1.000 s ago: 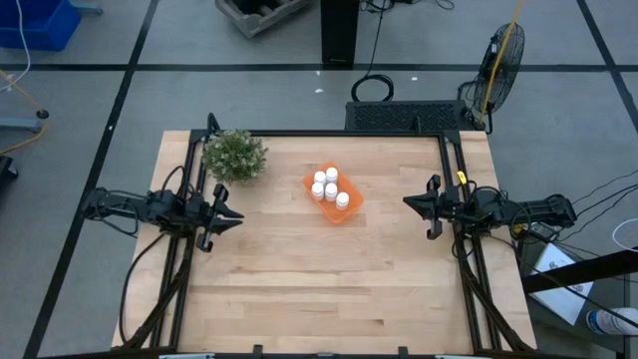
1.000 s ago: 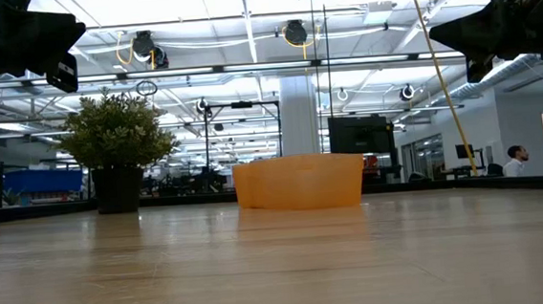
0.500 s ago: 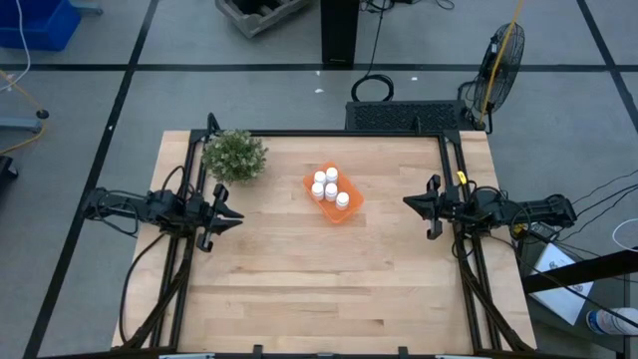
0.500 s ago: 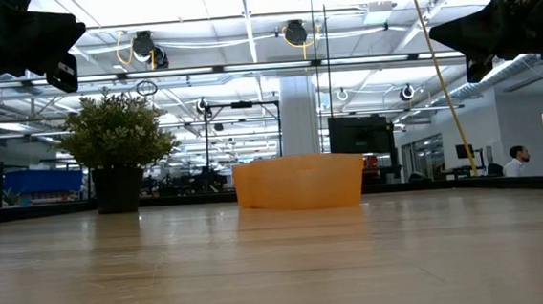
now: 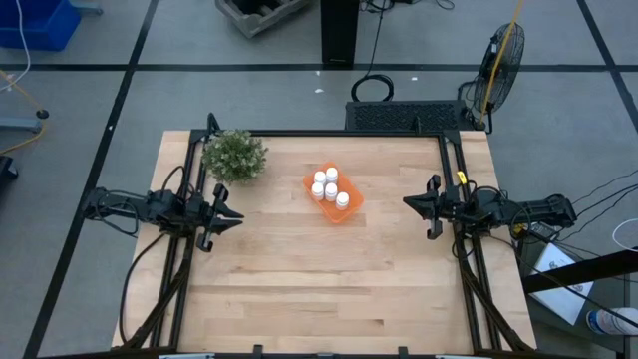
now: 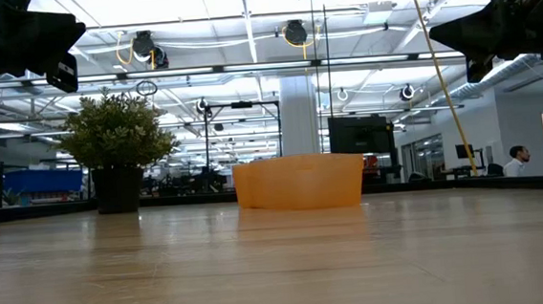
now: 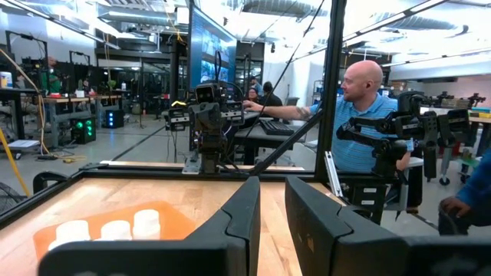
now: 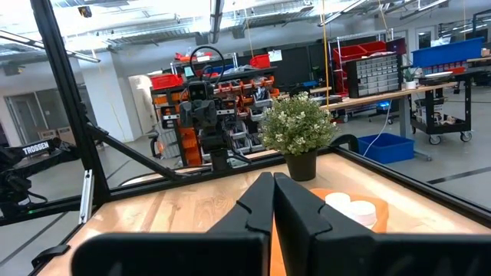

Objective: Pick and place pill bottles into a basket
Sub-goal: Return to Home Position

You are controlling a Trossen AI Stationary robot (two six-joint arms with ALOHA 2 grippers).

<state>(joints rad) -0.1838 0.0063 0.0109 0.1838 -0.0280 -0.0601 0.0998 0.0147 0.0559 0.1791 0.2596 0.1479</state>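
Pill bottles [image 5: 330,186]: we count five, standing close together inside the orange basket [image 5: 353,207]. The basket sits on the table [image 5: 299,289] toward its far edge, between the two arms and well apart from both. A potted plant [image 5: 235,156] stands near it on the left arm's side. The left gripper [image 5: 235,217] hangs over the table's left side, fingers parted by a narrow gap and empty. The right gripper [image 5: 408,202] hangs over the right side, fingers pressed together on nothing.
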